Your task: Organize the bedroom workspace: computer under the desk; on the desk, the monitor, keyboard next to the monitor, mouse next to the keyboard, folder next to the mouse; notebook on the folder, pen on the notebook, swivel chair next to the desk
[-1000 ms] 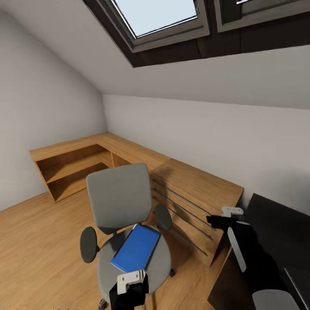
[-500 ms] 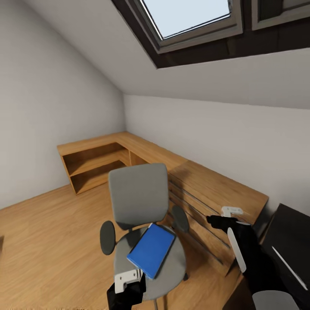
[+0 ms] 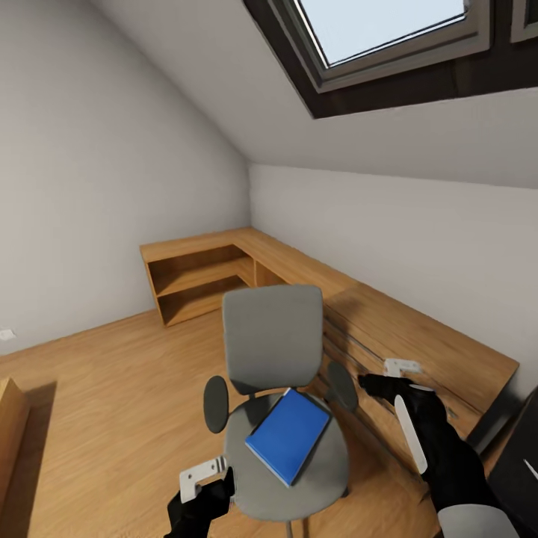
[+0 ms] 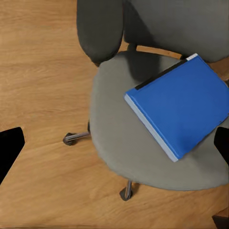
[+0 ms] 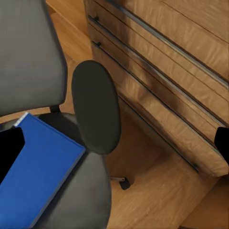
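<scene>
The grey swivel chair (image 3: 273, 347) stands in the middle of the wood floor, its back toward the low open shelf unit. The bright-blue folder (image 3: 290, 436) lies flat on its seat, slightly askew. My left gripper (image 3: 213, 486) hovers open just in front of and left of the seat; in the left wrist view the folder (image 4: 180, 107) lies on the seat (image 4: 114, 143) between its spread fingertips (image 4: 10, 148). My right gripper (image 3: 376, 384) hangs open beside the chair's right armrest (image 5: 95, 105), with the folder's corner (image 5: 38, 167) nearby. A black corner of the desk (image 3: 523, 467) shows at the far right.
A light-wood dresser (image 3: 426, 351) with long bar handles stands close behind and right of the chair. It joins a low open shelf unit (image 3: 198, 276) in the corner. A sloped ceiling with a skylight (image 3: 388, 30) hangs overhead. Open floor (image 3: 97, 396) stretches to the left.
The whole view has swung left, so the chair, folder and dresser sit further right in the picture and the desk has nearly slid out. The folder still lies on the seat.
</scene>
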